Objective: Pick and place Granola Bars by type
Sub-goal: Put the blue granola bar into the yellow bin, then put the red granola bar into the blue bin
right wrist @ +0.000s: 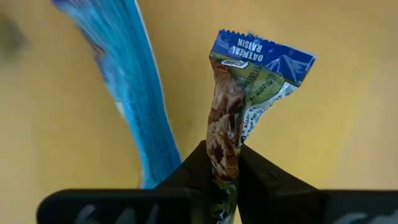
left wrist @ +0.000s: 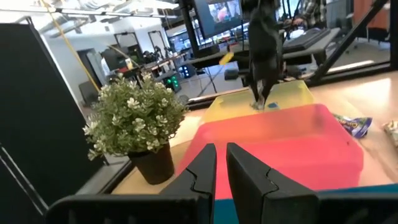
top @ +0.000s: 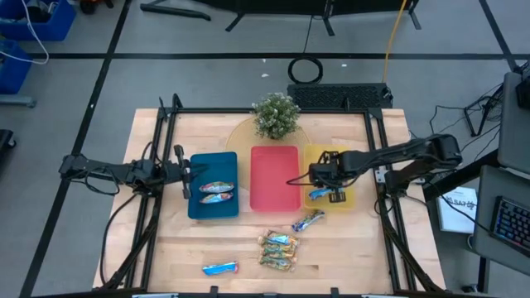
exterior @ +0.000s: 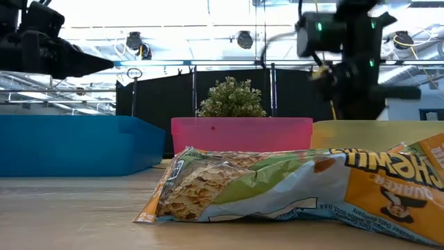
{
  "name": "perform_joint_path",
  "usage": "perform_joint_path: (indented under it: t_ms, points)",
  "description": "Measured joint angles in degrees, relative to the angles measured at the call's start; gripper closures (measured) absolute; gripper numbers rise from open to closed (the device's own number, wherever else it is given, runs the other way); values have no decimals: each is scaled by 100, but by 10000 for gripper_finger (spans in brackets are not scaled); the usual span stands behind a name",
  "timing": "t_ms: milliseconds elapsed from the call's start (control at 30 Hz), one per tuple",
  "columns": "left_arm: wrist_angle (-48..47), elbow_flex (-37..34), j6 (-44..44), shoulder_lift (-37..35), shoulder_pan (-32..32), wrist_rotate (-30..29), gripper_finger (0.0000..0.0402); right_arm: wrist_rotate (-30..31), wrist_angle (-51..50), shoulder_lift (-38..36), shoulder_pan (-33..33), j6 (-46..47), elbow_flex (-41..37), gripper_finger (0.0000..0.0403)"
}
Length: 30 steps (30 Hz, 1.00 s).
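Granola bar with a blue "oatmeal raisin" end (right wrist: pixel 239 106) pinched at its lower part in the right hand (right wrist: pixel 221 168), fingers closed tight on the wrapper. Bar stands up from the fingers over the yellow tray (right wrist: pixel 348 124). A second shiny blue bar (right wrist: pixel 134 93) lies in the same tray just beside it, blurred in the wrist view. From above, right hand (top: pixel 321 178) sits over the yellow tray (top: pixel 313 156), blue bar (top: pixel 321 195) visible at the tray's near end.

Other bars: two in the blue tray (top: pixel 199 207), one blue-with-orange (top: pixel 216 186), one beside it (top: pixel 216 198). On the bare counter (top: pixel 356 248) near the front: one shiny blue bar (top: pixel 307 220) just off the yellow tray's corner, a cluster of tan-and-teal bars (top: pixel 277 251) touching or overlapping, and a lone blue bar (top: pixel 219 268) well apart to the left. Low view filled by one tan bar with a green-and-orange wrapper (exterior: pixel 291 191) lying flat.

Red tray (top: pixel 274 178) sits between blue and yellow, nothing seen inside. Small potted plant (top: pixel 275 116) behind the trays.

Left hand (top: pixel 184 171) hovers at the blue tray's left edge, fingers (left wrist: pixel 202 171) narrowly apart, holding nothing.
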Motion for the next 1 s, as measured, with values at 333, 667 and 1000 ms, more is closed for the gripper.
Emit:
perform_joint_path:
  t_ms: [333,667,1000]
  points:
    - [-9,0,-132,2,1,0,355,294,582,-55,-70,-1,-803,305]
    - [-17,0,-180,1,1,2,355,884,351,-276,-62,91,-705,215]
    - [-69,0,-265,1,1,9,355,223,821,-2362,44,564,-581,228]
